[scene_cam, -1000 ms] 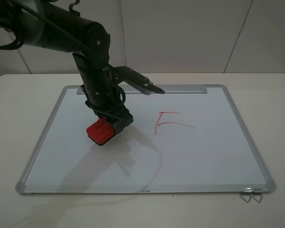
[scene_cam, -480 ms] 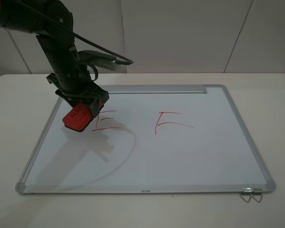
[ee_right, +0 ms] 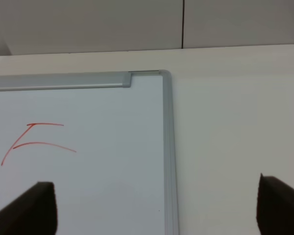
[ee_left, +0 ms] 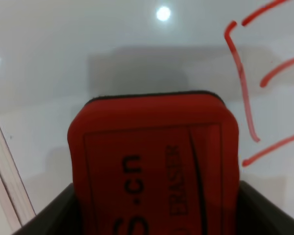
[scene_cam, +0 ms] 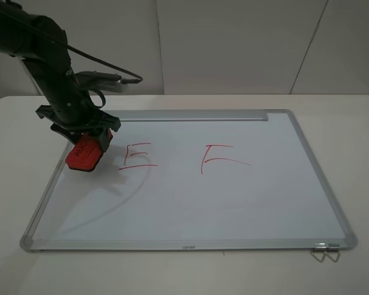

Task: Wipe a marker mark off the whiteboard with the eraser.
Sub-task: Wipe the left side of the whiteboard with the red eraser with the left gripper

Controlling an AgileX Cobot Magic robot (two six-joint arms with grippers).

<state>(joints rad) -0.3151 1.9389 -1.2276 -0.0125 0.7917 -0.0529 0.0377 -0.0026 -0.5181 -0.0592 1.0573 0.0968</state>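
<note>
The whiteboard (scene_cam: 234,203) lies flat on the table. On its left half is the marker mark (scene_cam: 137,156), a red "E", whole and sharp. My left gripper (scene_cam: 86,138) is shut on the red eraser (scene_cam: 83,155), tilted over the board's left edge, just left of the E. In the left wrist view the eraser (ee_left: 152,161) fills the space between the jaws, with the E's strokes (ee_left: 240,73) beside it. In the right wrist view my right gripper (ee_right: 157,210) stands open over the board's right frame (ee_right: 166,147); the exterior view does not show it.
A red "F"-like mark (scene_cam: 221,158) sits right of the board's middle, also seen as the F mark (ee_right: 36,139). A silver tray strip (scene_cam: 184,115) runs along the far edge. A metal clip (scene_cam: 325,251) hangs at the near right corner. White table (scene_cam: 357,123) surrounds the board.
My left arm has carried the eraser leftward across the board, from over the E to the left edge. The E, hidden at first, now shows whole.
</note>
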